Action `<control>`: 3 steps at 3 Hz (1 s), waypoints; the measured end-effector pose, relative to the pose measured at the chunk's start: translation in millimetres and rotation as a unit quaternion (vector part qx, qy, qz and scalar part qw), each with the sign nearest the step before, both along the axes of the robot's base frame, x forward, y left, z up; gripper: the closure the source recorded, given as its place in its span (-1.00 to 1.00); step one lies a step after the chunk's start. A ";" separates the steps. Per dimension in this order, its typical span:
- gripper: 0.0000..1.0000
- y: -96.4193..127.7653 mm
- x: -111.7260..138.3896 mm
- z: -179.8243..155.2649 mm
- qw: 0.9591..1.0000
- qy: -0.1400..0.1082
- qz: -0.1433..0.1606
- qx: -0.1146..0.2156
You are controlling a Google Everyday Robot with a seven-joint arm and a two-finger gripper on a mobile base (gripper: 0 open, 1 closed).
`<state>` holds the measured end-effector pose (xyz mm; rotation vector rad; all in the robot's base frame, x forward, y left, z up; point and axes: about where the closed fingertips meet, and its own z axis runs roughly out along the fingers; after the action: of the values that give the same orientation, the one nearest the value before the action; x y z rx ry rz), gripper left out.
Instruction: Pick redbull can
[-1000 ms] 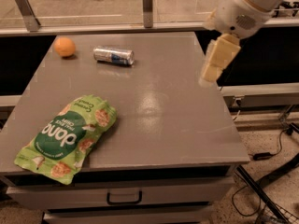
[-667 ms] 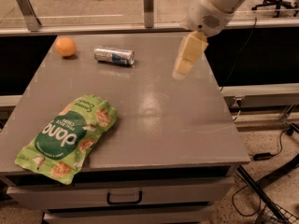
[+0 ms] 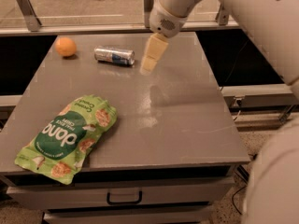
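Observation:
The redbull can (image 3: 114, 56), slim, silver and blue, lies on its side at the back of the grey table (image 3: 182, 120), left of centre. My gripper (image 3: 149, 68) hangs from the white arm that comes in from the upper right. It points down and to the left and hovers just right of the can's right end, a little above the tabletop. Nothing is in it.
A round orange fruit (image 3: 65, 46) sits at the back left, left of the can. A green snack bag (image 3: 67, 136) lies flat at the front left. A drawer with a handle (image 3: 124, 199) is below the front edge. A glass rail (image 3: 93, 28) runs behind the table.
The arm has swung left across the table's back right part. The gripper moved from beyond the right edge to just beside the can. The can, fruit and bag have not moved.

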<state>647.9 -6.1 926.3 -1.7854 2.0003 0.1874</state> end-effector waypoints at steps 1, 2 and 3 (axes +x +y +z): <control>-1.00 39.1 21.2 -12.5 1.000 0.006 0.013 -0.022; -1.00 62.2 39.2 -23.4 0.999 0.008 0.017 -0.051; -1.00 75.1 60.4 -37.7 0.996 0.013 0.015 -0.085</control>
<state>708.3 69.1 888.5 -1.9279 2.0623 0.0515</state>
